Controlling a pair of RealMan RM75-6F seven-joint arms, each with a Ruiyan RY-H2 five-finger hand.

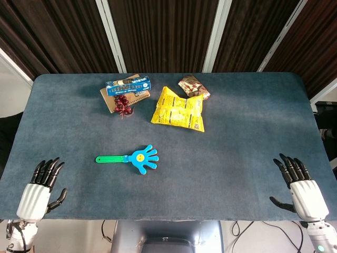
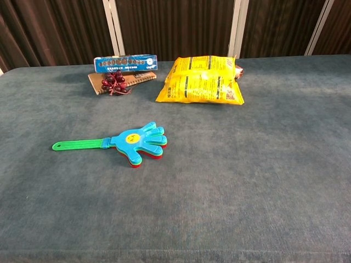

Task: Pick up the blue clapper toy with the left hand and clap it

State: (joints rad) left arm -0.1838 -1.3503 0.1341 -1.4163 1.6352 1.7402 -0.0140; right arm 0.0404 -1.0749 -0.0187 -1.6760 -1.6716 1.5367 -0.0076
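Observation:
The blue clapper toy (image 1: 136,157) lies flat on the blue-grey table (image 1: 237,132), its green handle pointing left and its hand-shaped head to the right; the chest view shows the clapper toy (image 2: 129,142) with red and green layers under the blue one. My left hand (image 1: 38,188) is at the table's near left corner, far from the toy, fingers spread and empty. My right hand (image 1: 301,188) hovers at the near right corner, fingers apart, holding nothing. Neither hand appears in the chest view.
At the back of the table sit a yellow snack bag (image 1: 179,109), a small brown packet (image 1: 193,86), a blue box (image 1: 128,84) on a brown notebook (image 1: 112,99), and a dark red bead cluster (image 1: 122,104).

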